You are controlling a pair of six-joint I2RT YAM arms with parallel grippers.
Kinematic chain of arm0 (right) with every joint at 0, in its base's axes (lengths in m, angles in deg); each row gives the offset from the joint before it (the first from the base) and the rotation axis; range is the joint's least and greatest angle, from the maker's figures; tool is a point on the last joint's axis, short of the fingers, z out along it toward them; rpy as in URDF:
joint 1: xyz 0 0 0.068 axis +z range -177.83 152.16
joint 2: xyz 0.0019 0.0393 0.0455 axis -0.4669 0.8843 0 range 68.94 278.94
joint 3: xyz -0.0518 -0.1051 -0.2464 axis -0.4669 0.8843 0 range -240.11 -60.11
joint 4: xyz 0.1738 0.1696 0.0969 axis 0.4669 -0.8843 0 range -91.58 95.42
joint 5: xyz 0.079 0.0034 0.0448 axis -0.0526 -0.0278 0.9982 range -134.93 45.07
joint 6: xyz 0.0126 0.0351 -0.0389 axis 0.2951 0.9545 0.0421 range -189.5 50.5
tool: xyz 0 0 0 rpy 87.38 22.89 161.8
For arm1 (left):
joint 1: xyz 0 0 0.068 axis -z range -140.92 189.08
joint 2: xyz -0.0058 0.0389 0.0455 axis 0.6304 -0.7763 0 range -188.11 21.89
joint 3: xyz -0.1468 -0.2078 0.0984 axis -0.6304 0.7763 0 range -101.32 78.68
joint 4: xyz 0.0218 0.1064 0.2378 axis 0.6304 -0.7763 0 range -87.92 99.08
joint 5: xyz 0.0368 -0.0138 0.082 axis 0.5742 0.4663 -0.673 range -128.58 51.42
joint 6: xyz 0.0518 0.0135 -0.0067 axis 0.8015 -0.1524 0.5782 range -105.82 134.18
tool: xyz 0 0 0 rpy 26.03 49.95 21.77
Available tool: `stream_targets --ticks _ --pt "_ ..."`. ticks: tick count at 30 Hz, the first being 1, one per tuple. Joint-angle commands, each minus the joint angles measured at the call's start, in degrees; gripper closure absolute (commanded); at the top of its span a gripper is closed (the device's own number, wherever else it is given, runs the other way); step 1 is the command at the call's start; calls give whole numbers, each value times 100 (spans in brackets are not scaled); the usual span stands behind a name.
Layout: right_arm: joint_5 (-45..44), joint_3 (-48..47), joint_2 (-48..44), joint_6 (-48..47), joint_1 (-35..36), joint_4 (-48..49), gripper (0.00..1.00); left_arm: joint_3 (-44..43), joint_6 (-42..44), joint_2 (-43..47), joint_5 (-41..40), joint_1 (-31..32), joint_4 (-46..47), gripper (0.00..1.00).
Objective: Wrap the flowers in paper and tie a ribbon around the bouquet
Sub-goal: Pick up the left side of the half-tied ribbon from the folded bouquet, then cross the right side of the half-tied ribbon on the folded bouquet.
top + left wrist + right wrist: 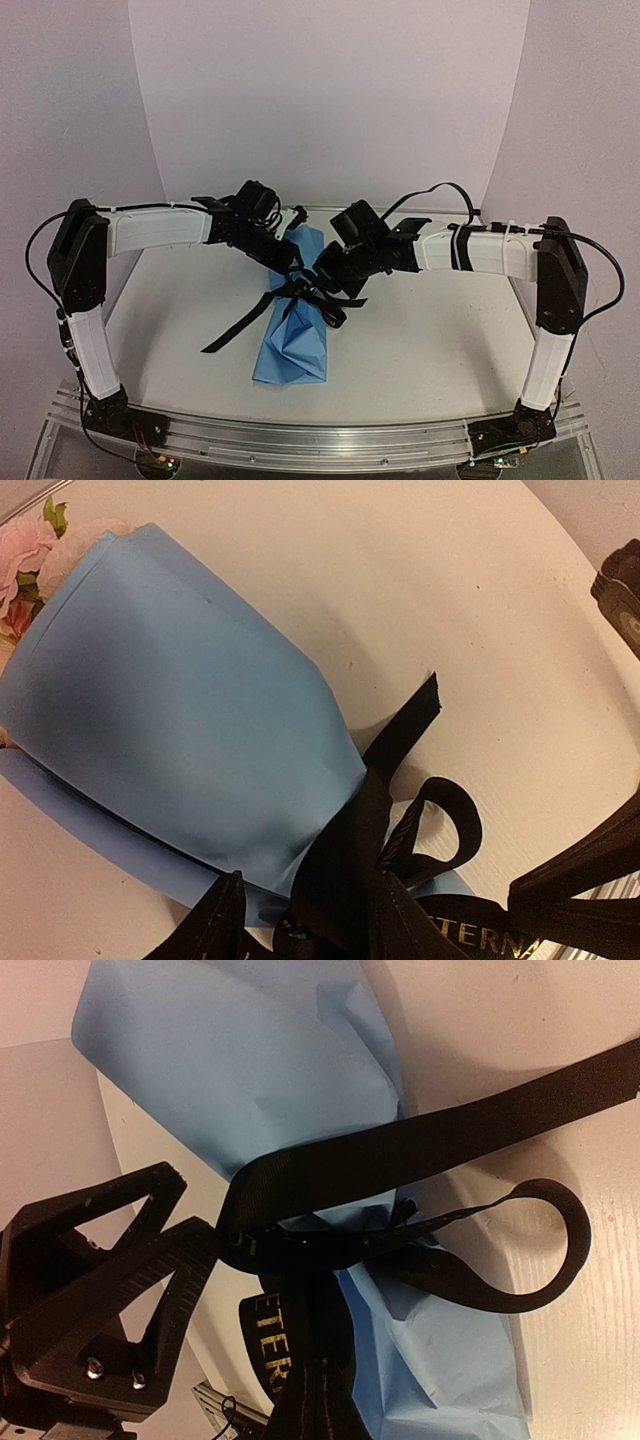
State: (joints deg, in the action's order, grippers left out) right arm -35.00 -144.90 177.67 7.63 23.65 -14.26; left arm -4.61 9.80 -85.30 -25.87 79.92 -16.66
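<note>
At mid-table, the bouquet is laid flat, its ribbon loosely looped. The right gripper is clenched, apparently on the ribbon; the left gripper's hold cannot be told. The knot could be slackened by uneven pulling.

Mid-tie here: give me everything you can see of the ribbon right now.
The ribbon is black, flat woven-looking fabric with gold lettering on one stretch, only partly readable. It is cinched round the narrow waist of the light blue paper, bunched where its strands cross, with one small open loop beside that crossing. A long floppy tail trails to the near left across the white table. The right gripper is shut on a strand at the crossing.
</note>
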Motion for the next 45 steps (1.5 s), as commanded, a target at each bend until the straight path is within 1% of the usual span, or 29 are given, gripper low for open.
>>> stream_targets --ticks 1,7,12,15,19,22,25,28,31,34,36,39,43,45 --pt "-52 6 33 -39 45 105 100 -323 112 -36 -120 112 -220 57" --pt "-50 14 43 -30 51 106 100 -374 136 -134 -251 165 -323 59" --pt "-52 21 39 -29 54 105 100 -476 139 -247 -331 178 -396 65" --pt "-65 38 30 -28 54 105 100 -466 100 -228 -410 178 -345 75" --pt "-95 58 26 -38 54 105 100 -238 -36 -7 -608 178 -13 93" --pt "-136 70 26 -40 53 105 100 172 -343 351 -1043 158 451 100" --pt "-182 44 38 -80 46 101 100 844 -874 882 -1326 108 1098 100" --pt "-230 -34 69 -148 38 69 100 1736 -1612 1474 -1497 -5 1829 99" --pt "-360 -108 70 -274 42 3 100 2692 -2374 1979 -1384 -179 2525 95" --pt "-519 -319 91 -529 33 -165 100 3403 -2942 2309 -1171 -274 3173 90" --pt "-586 -609 169 -776 36 -368 100 3743 -3287 2431 -965 -294 3652 82" --pt "-631 -1082 352 -1120 37 -703 100 4052 -3742 2391 -848 -303 4051 79" --pt "-586 -1522 611 -1441 34 -1004 100 4593 -4431 2540 -1055 -362 4556 73" --pt "-556 -1608 681 -1502 35 -1060 100 4784 -4487 2723 -1130 -426 4655 69"
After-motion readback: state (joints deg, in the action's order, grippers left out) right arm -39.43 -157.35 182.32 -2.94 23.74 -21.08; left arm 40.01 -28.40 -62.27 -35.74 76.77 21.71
